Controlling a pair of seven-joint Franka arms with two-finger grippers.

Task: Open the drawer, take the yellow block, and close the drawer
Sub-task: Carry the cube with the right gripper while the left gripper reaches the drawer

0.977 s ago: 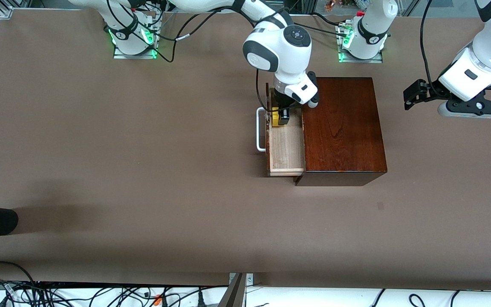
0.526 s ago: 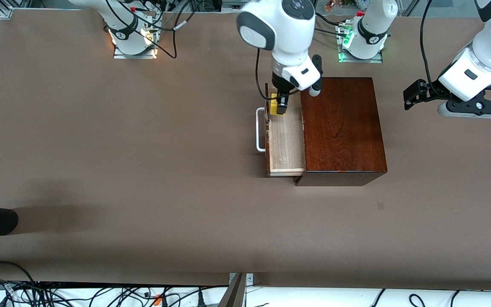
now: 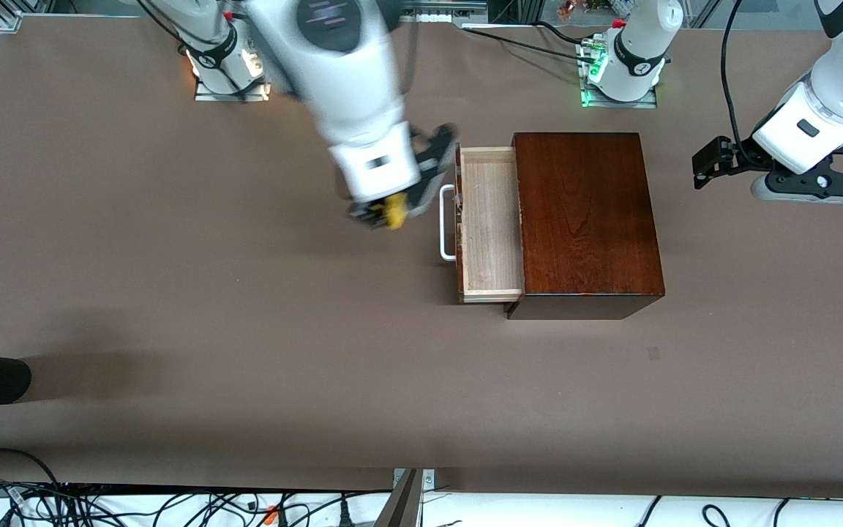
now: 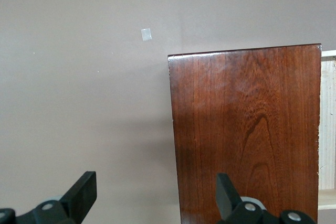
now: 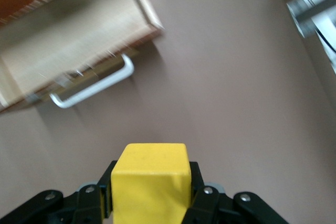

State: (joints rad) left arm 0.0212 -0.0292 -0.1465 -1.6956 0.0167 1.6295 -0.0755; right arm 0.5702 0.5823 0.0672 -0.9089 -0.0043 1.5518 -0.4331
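Yellow block [image 5: 151, 179] clamped in right claw [image 3: 386, 214]; drawer [image 3: 489, 223] open

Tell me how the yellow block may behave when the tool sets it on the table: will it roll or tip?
The block shows flat faces and straight edges, so it will probably rest without rolling. It keeps its shape in the right tool, so it seems stiff. The left tool waits, open, beside the box.

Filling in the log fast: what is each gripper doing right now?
Right gripper: closed on the yellow block, in the air over bare table beside the drawer handle.
Left gripper: open, holding nothing, waiting by the wooden box.
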